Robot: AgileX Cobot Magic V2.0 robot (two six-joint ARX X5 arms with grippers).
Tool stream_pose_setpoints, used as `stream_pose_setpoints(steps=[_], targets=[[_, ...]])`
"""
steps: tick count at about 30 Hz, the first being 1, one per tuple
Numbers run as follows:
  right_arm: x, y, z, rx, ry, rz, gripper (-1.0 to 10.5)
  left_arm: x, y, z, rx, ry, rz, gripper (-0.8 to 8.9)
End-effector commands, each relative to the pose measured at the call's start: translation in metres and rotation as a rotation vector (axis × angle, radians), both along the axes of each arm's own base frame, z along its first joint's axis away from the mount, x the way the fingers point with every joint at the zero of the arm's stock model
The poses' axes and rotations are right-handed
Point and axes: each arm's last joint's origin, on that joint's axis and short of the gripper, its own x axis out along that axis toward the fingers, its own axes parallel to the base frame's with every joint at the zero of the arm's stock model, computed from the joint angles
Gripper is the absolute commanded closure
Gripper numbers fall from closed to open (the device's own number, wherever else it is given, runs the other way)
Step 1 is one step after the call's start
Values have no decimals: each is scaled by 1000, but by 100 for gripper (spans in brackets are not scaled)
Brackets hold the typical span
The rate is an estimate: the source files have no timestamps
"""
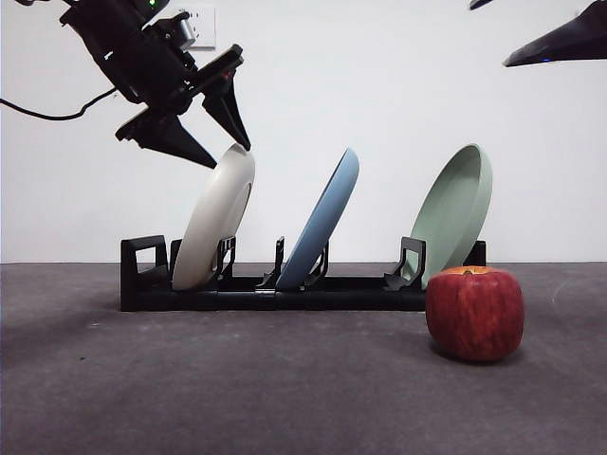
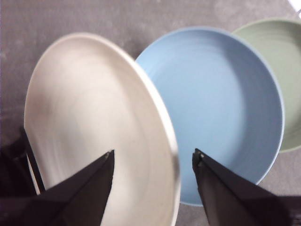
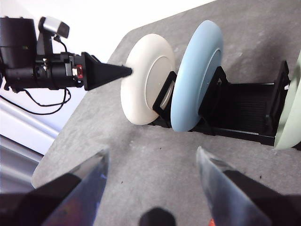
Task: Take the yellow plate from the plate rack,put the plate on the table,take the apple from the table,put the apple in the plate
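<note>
Fingers of the left gripper, spread wide, straddle the top rim of the matte cream round plate leaning in the long black slotted rack; right gripper waits, fingers wide.

Pale green plate cut off at the edge; yellow plate rim motion-blurred.

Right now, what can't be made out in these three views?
- Apple: shows whole only in the front view; just a sliver in the right wrist view, outside the left wrist view.
- Pale green plate: cut by the picture edge in both wrist views.
- Right gripper: blurred jaws, open over the table.
- Yellow plate: near rim blurred between the left gripper jaws.
</note>
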Motion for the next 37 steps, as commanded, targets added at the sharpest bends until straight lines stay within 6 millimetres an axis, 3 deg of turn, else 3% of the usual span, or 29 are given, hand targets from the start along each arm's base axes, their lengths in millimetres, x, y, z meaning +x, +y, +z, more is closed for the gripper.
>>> stream_pose_setpoints(steps=[1,6,14,21,29,37], targets=[[1,1,2,-7,-16,5,631,0,-2,-1,5,-5,-8,576],[1,1,2,-8,-16,4,631,-1,-3,-1,-15,2,-46,816],[1,0,1,-18,-16,-19,632,-2,-3,5,-30,11,-69,826],[1,0,1,-18,-16,-19,632,-17,-6,41,-14,-19,-137,822],[1,0,1,-18,-16,-18,632,-65,-14,101,52,-103,-271,822],[1,0,1,-18,-16,-18,631,-149,-11,142,196,-157,-344,822]])
